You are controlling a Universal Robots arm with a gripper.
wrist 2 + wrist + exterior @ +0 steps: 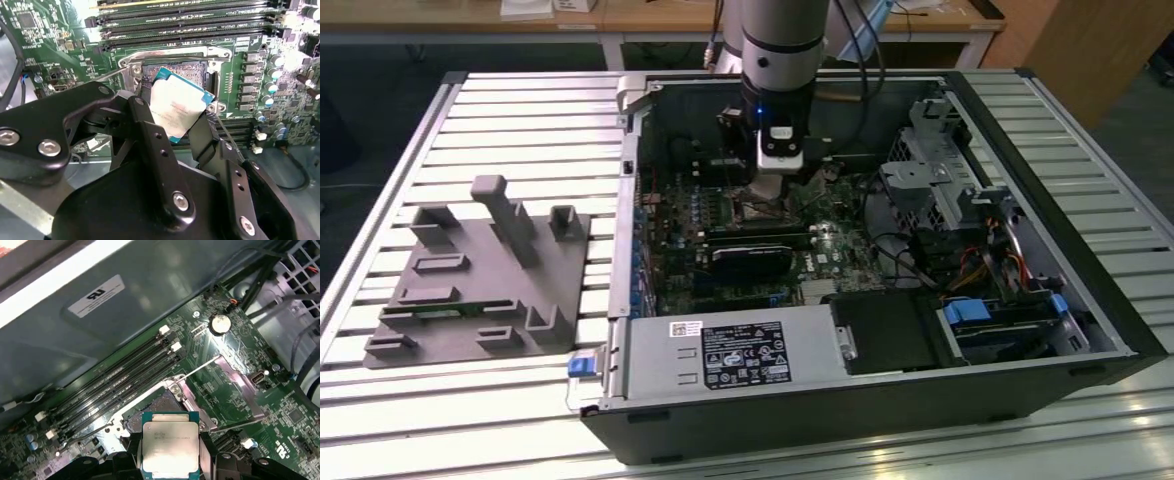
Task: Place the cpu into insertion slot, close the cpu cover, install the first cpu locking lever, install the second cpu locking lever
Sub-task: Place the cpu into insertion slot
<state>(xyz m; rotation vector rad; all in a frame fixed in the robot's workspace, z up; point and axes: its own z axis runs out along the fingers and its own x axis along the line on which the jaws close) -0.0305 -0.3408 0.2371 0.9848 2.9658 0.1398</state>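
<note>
**Slatted metal worktop, open PC case, cpu gripped over the socket**

Slatted metal worktop (400,150) carries everything. In the exterior view a wooden bench (654,15) runs along the back.

- Open PC case (1067,330) lies on its side and takes up most of the worktop.
- Grey moulded fixture (480,280) sits beside the case, on the exterior view's left.
- Robot arm (774,40) comes straight down into the case over the green motherboard (834,250).
- Power supply (720,375) is at the near edge of the case. It has a black printed label (744,352) with a small white barcode sticker (687,328) just beside it.
- White sticker (95,296) is on the inner case wall, with a logo and fine print I'm not transcribing.
- Memory slots (115,385) run in parallel black rows right next to the socket (160,402).
- cpu cover (239,380) is swung up and open, a silver frame tilted away from the socket.
- Pincer (175,112) is clamped on the cpu (177,107), with one black finger on each opposite edge.
- The cpu's silver top faces up, showing a teal rim and small print. It hangs over the open socket and is not seated. Second wrist view shows it tilted relative to the socket frame.
- Coin cell (220,323) sits on the board beyond the cover.
</note>
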